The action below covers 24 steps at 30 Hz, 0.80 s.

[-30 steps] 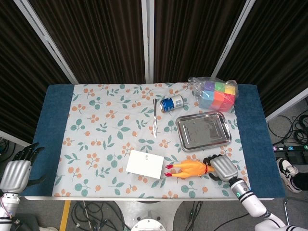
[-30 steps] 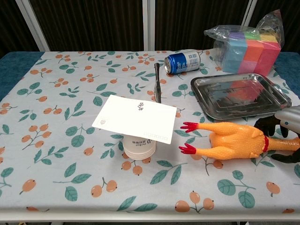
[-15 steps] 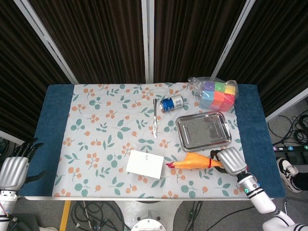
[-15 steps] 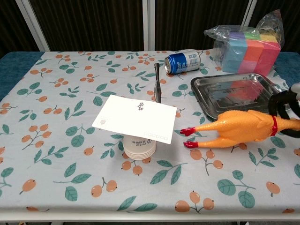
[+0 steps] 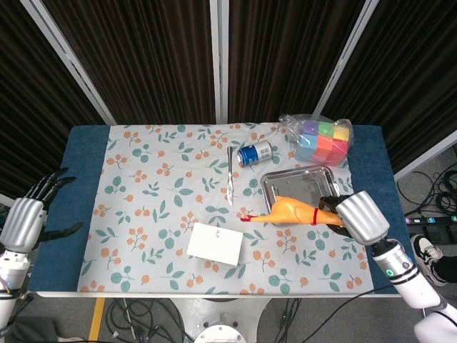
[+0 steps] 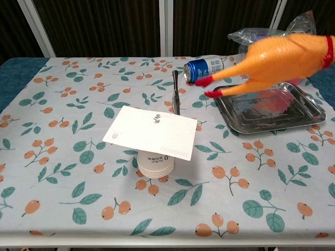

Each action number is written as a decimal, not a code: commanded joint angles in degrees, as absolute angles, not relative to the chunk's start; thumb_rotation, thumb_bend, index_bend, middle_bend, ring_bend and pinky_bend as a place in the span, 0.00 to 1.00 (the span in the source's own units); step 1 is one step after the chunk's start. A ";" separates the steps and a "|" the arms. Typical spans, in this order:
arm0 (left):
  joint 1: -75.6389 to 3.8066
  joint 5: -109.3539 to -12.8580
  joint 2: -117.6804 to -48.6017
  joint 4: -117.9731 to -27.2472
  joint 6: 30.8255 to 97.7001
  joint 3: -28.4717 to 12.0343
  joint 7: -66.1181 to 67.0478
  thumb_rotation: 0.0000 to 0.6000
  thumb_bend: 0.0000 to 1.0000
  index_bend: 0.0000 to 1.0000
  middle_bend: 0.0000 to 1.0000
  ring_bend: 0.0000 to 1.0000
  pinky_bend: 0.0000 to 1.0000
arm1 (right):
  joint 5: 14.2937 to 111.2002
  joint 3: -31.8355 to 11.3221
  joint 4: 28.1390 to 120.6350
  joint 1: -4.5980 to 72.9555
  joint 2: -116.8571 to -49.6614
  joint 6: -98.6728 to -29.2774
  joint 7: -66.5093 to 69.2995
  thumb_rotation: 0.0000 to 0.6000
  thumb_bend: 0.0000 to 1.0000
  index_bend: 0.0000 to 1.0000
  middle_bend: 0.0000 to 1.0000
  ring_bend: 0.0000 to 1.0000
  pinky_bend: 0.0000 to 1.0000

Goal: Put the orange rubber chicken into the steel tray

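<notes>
My right hand point(image 5: 355, 216) holds the orange rubber chicken point(image 5: 289, 212) by its neck end, lifted above the table. The chicken point(image 6: 275, 60) hangs in the air with its red feet pointing left, over the near left part of the steel tray point(image 6: 269, 107). The steel tray point(image 5: 303, 183) lies at the right of the flowered cloth and has nothing lying in it. My left hand point(image 5: 27, 220) hovers off the table's left edge, fingers spread and holding nothing. The chest view shows neither hand.
A white card point(image 6: 152, 132) rests on a stack of paper cups point(image 6: 155, 164) near the table's front. A blue can point(image 6: 205, 68) lies on its side and a dark knife point(image 6: 175, 92) lies beside it. A bag of coloured foam blocks point(image 5: 321, 137) sits behind the tray.
My right hand has lifted the chicken off the cloth and carried it back toward the tray. My left hand has risen slightly at the left edge.
</notes>
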State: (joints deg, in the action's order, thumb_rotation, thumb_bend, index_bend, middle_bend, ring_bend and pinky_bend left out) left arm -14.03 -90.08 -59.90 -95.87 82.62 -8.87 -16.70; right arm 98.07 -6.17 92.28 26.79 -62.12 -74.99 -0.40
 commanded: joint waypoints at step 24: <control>-35.93 -68.70 -59.43 -103.76 50.35 -16.41 -20.94 1.00 0.04 0.20 0.18 0.14 0.22 | 70.73 -22.64 88.95 53.52 -90.30 -58.06 -27.85 1.00 0.27 1.00 0.82 0.79 1.00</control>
